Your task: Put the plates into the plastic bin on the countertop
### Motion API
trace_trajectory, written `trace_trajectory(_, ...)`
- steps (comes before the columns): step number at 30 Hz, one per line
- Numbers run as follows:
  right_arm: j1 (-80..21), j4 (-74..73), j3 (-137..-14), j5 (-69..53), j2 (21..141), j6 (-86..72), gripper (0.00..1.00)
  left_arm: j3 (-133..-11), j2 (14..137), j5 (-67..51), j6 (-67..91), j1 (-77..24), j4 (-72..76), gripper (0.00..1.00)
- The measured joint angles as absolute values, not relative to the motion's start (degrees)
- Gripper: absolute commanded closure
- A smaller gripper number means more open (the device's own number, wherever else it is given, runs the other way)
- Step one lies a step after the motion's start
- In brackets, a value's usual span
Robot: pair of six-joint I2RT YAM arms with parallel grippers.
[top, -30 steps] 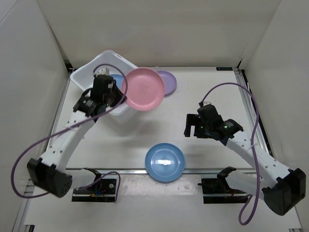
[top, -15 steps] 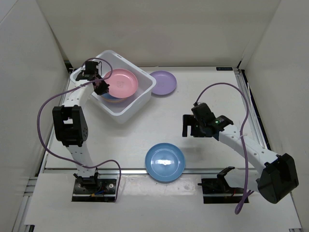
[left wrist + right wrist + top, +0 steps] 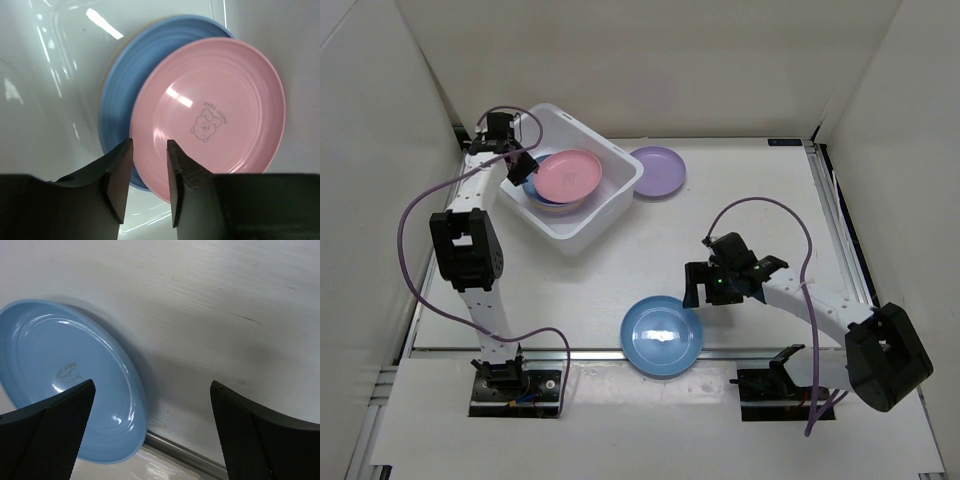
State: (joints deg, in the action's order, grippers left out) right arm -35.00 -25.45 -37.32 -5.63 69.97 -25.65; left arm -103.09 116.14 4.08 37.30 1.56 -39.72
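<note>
Beneath left tool (image 3: 149, 146), pink plate (image 3: 215, 115) in bin (image 3: 40, 65), jaws parted

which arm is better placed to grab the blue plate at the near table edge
Right. The right gripper hangs just beside the blue plate, jaws wide open, with the plate's rim in its wrist view. The left gripper is far off over the plastic bin, above the pink plate.

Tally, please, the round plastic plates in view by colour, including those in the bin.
Pink round plastic plate: 1, in the white plastic bin
Blue round plastic plates: 2, one on the white countertop, one under the pink
Purple round plastic plate: 1, on the countertop
Tan round plastic plate: 1, under the blue one in the bin
Total: 5 in view
</note>
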Motion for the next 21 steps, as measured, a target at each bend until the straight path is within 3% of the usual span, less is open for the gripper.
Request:
trace_trajectory(1, -35.3, -24.8, -37.3, -6.5, 70.3, -25.3, 0.01, -103.8, 116.4, 4.2, 37.3, 2.0, -40.3, 0.46)
trace_trajectory(2, -35.9, -24.0, -37.3, -7.3, 70.7, -24.9, 0.01, -104.6, 116.7, 4.6, 37.2, 2.3, -40.8, 0.13)
trace_trajectory(3, -36.4, -23.5, -37.3, -7.9, 71.3, -24.7, 0.01, -105.1, 116.9, 5.0, 36.9, 2.6, -41.1, 0.01)
trace_trajectory(7, -38.8, -22.1, -37.3, -10.0, 75.2, -23.6, 0.03, -106.8, 117.0, 5.3, 37.2, 3.4, -42.8, 0.00)
trace_trajectory(13, -39.5, -20.3, -37.6, -11.4, 77.6, -23.3, 0.18, -108.1, 115.7, 4.6, 35.5, 2.6, -44.1, 0.01)
trace_trajectory(14, -39.5, -19.9, -37.6, -11.8, 77.8, -23.3, 0.38, -108.1, 115.0, 4.5, 35.2, 2.4, -44.5, 0.00)
trace_trajectory(17, -39.7, -18.6, -36.7, -13.6, 79.1, -23.1, 0.65, -106.9, 111.8, 3.8, 34.1, 2.1, -45.1, 0.01)
trace_trajectory(18, -39.8, -18.6, -36.6, -14.4, 79.7, -23.0, 0.81, -106.1, 110.1, 3.6, 33.7, 2.0, -45.1, 0.01)
trace_trajectory(21, -39.9, -18.8, -37.0, -15.9, 80.6, -23.0, 1.00, -103.8, 104.8, 2.9, 32.3, 2.0, -45.5, 0.00)
